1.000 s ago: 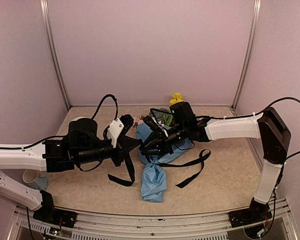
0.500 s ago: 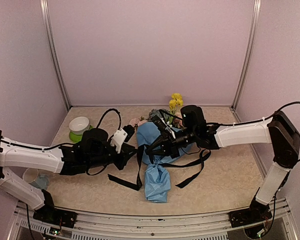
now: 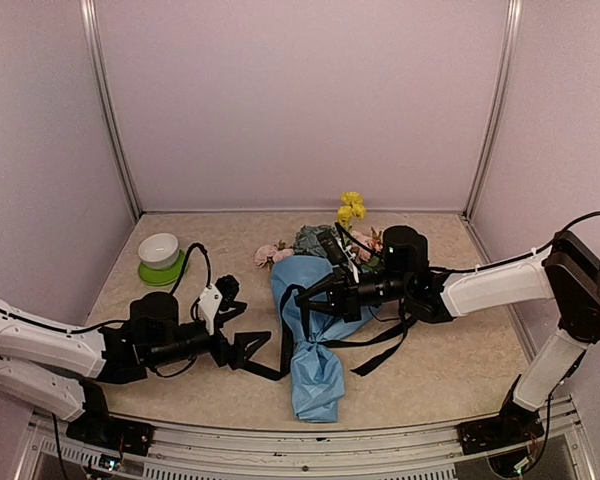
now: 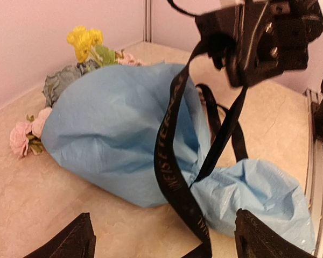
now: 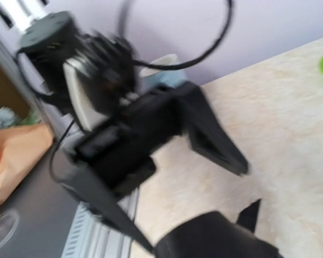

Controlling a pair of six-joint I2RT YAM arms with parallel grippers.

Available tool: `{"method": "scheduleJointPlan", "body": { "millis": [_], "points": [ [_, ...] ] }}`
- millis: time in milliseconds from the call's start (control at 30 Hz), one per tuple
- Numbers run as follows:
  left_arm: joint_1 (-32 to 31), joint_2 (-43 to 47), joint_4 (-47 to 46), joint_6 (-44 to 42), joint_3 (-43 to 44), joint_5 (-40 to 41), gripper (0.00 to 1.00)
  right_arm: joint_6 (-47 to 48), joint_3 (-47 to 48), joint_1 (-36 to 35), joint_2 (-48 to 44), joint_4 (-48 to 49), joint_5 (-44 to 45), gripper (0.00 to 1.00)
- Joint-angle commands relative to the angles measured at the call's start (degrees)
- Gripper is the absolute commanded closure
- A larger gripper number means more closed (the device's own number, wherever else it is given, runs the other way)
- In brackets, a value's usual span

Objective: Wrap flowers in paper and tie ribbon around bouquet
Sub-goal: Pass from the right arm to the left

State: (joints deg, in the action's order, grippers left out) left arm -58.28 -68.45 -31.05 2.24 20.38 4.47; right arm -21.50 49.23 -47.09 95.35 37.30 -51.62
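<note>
Beige speckled table (image 3: 450, 350) carries the light-blue paper-cone bouquet (image 3: 315, 340) at its centre, pink and yellow flowers (image 3: 352, 208) at the far end. A long black lettered ribbon (image 4: 169, 161) crosses its narrow waist, pinched and lifted by the closed right tool (image 3: 308, 296). The left tool (image 4: 162, 214) gapes wide.

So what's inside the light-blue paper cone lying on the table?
At the open end of the light-blue paper cone: yellow blooms, pale pink roses and a blue-green hydrangea cluster. Their stems are covered by the paper.

Beige table (image 3: 450, 392), bouquet (image 3: 315, 335), ribbon (image 3: 378, 355), green saucer (image 3: 148, 274)
</note>
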Motion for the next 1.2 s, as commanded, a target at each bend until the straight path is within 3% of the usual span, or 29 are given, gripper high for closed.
{"method": "scheduleJointPlan", "body": {
  "millis": [0, 133, 367, 633, 700, 967, 1167],
  "points": [
    [-0.79, -1.14, -12.19, 3.64, 1.91, -2.45, 0.12, -3.54, -2.19, -1.66, -3.49, 5.19, 8.09, 1.0],
    [-2.62, -8.55, -8.17, 1.64, 8.42, 6.11, 0.12, -4.26, -2.87, -2.56, -3.41, 6.17, 9.0, 1.0],
    [-4.07, -14.33, -11.12, -6.89, 10.51, -0.18, 0.12, -6.34, -3.69, -3.05, -2.96, 8.28, 9.76, 1.0],
    [-5.01, -20.89, -6.98, -10.6, 18.16, 0.06, 0.24, -5.63, -3.75, -3.33, -3.51, 8.16, 10.39, 1.0],
    [-5.17, -21.39, -6.36, -11.88, 18.81, -2.0, 0.34, -5.5, -3.63, -3.34, -3.5, 7.9, 10.31, 1.0],
    [-5.37, -20.92, -3.13, -12.04, 19.62, -5.4, 0.89, -5.44, -3.76, -3.35, -3.99, 7.85, 10.89, 1.0],
    [-5.35, -20.53, -3.5, -12.22, 19.19, -6.37, 1.0, -5.13, -3.06, -3.33, -4.4, 4.61, 11.7, 1.0]
  ]
}}
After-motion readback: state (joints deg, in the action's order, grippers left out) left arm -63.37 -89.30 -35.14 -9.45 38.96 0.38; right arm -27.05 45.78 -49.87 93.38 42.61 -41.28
